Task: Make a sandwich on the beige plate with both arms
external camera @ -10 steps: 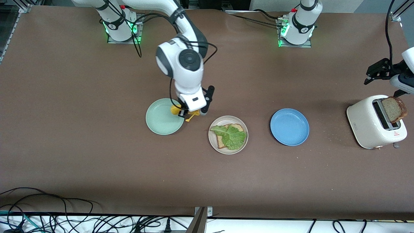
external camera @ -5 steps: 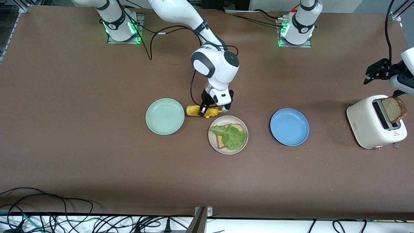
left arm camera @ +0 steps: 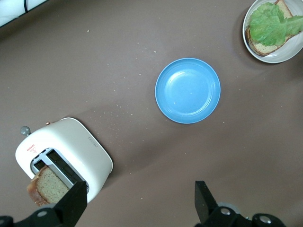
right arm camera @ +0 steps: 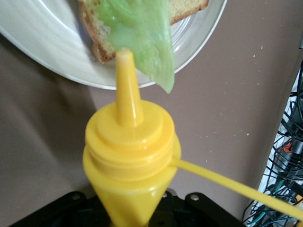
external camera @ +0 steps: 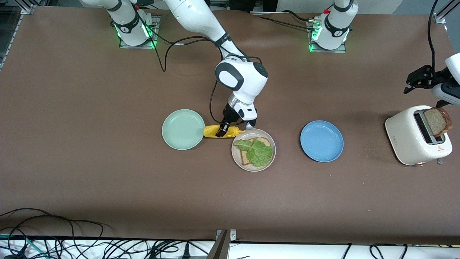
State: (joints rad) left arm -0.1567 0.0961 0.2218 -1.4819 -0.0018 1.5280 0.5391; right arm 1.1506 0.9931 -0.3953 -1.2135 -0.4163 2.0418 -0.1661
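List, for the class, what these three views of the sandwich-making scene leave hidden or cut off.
- Right gripper: fingers hidden by the yellow mustard bottle in the right wrist view.
- Bread slice on the beige plate: mostly covered by the lettuce leaf.
- Slice in the toaster: lower part hidden in the slot.
- Left gripper: cut off by the left wrist view's edge.

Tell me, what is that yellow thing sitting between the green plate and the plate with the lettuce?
A yellow squeeze bottle, clamped in the right end effector, its nozzle aimed at the lettuce on the beige plate. The front view shows it.
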